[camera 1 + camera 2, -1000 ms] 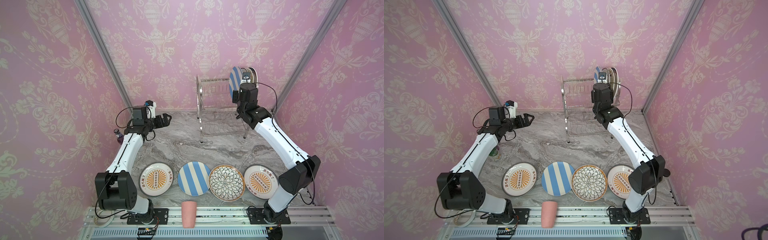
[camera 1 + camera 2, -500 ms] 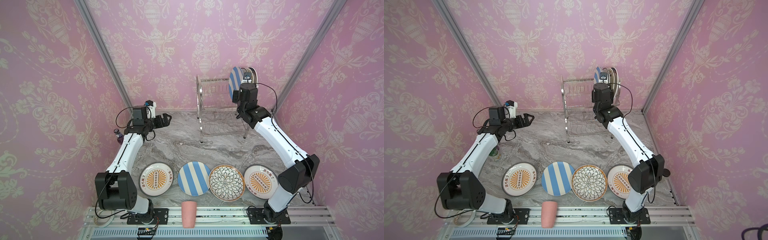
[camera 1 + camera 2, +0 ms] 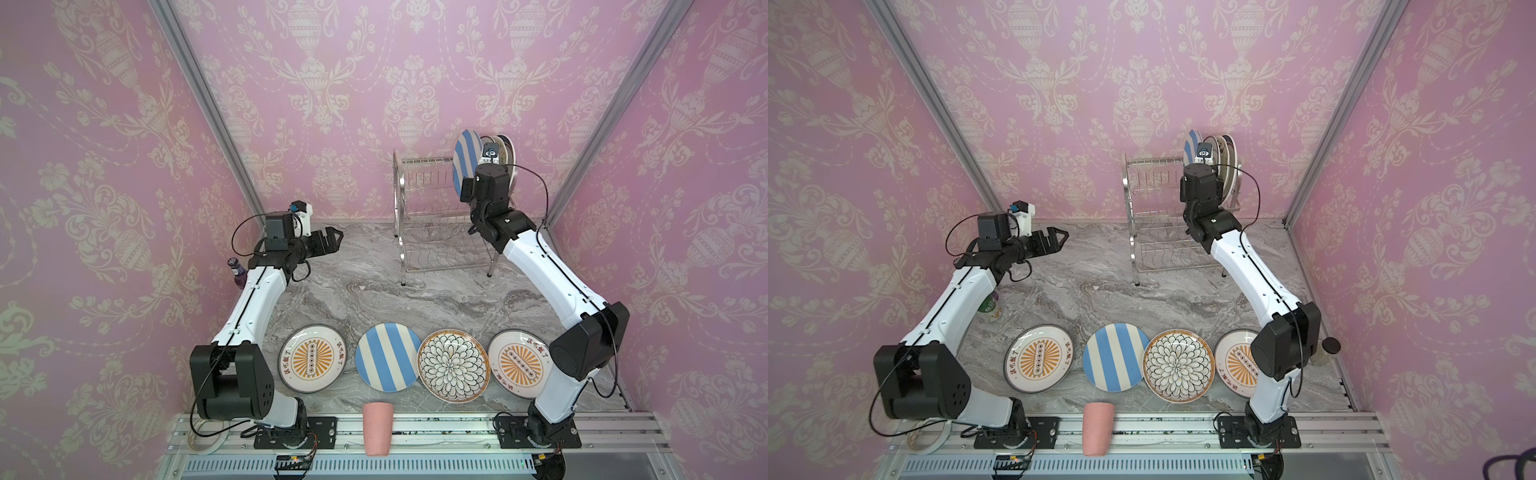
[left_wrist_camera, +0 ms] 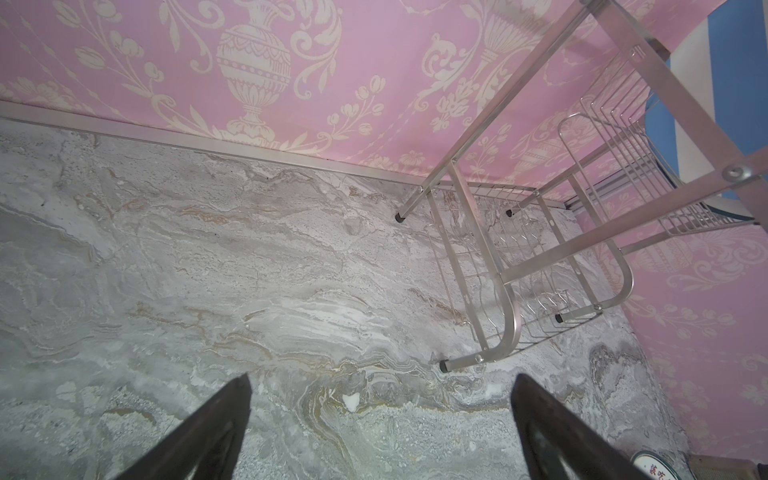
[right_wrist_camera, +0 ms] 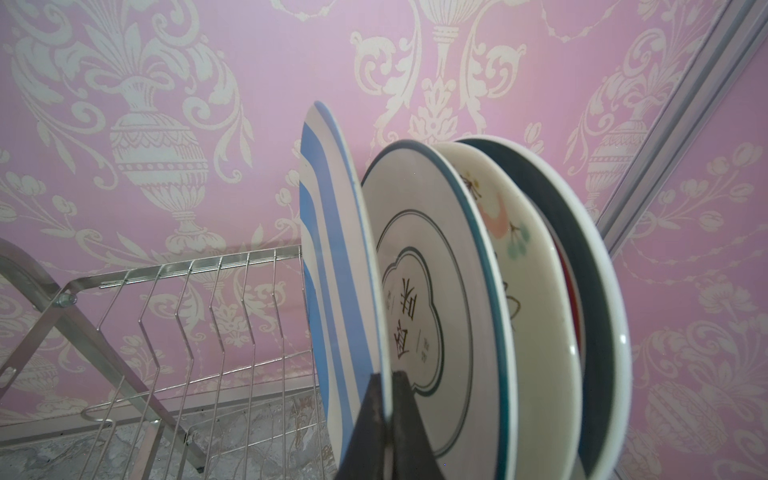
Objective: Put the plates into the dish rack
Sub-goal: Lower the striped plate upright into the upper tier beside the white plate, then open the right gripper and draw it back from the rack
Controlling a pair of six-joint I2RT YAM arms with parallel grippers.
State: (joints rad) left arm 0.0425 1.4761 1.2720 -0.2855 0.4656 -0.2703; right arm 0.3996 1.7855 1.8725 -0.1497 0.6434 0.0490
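Pinching the striped plate (image 5: 332, 257) edge, right fingers (image 5: 365, 436) adjoin bare rack (image 5: 108, 353) prongs.

The grey marbled desk (image 3: 374, 291) carries the rack (image 3: 436, 249), which stands on its feet at the back right, near the wall. Four plates lie in a row near the front edge: left sunburst plate (image 3: 312, 358), striped plate (image 3: 388, 357), petal plate (image 3: 452, 365) and right sunburst plate (image 3: 519, 363), with the striped plate's rim meeting the petal plate's. A purple-capped bottle (image 3: 237, 274) stands at the left edge, a white-and-green container (image 3: 990, 309) is near it, and a dark-lidded jar (image 3: 1325, 353) stands at the right edge.
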